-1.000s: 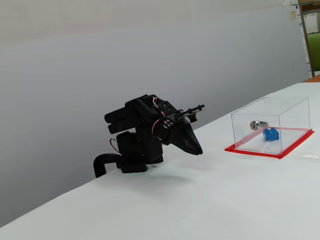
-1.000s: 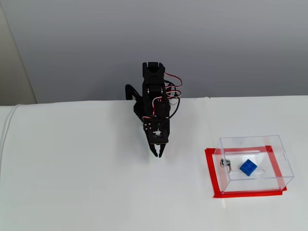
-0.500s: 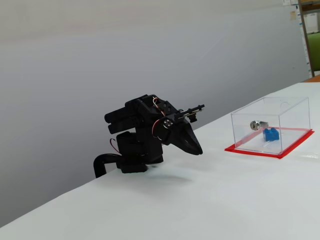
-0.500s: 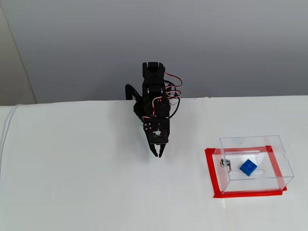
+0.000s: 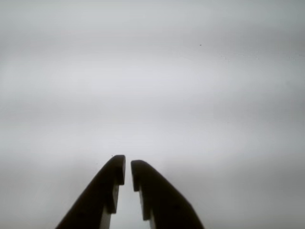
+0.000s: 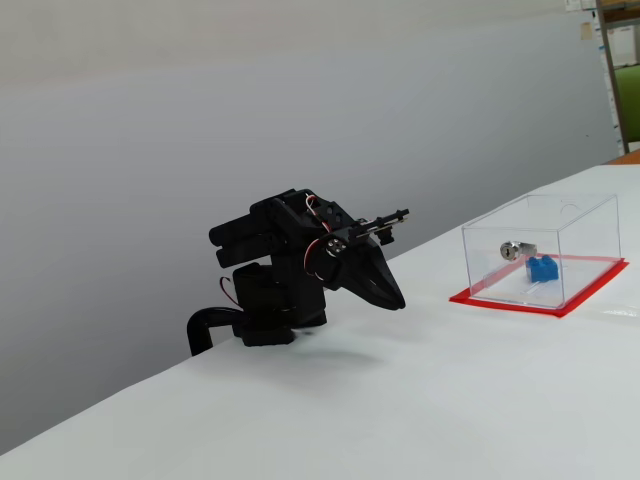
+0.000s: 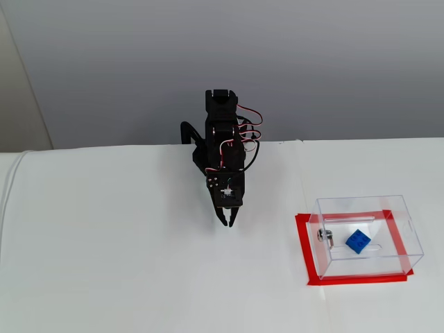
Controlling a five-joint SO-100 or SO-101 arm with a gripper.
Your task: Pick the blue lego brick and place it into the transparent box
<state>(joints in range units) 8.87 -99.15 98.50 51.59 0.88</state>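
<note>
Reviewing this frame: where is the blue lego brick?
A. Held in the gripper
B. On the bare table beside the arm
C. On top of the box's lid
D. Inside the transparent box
D: in both fixed views the blue lego brick sits inside the transparent box, while the gripper holds nothing.

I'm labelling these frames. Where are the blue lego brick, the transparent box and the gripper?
blue lego brick (image 7: 358,241): a fixed view, its studded top.
transparent box (image 7: 404,225): a fixed view, its clear right wall.
gripper (image 5: 127,172): wrist view, the narrow gap between the fingertips.
</note>
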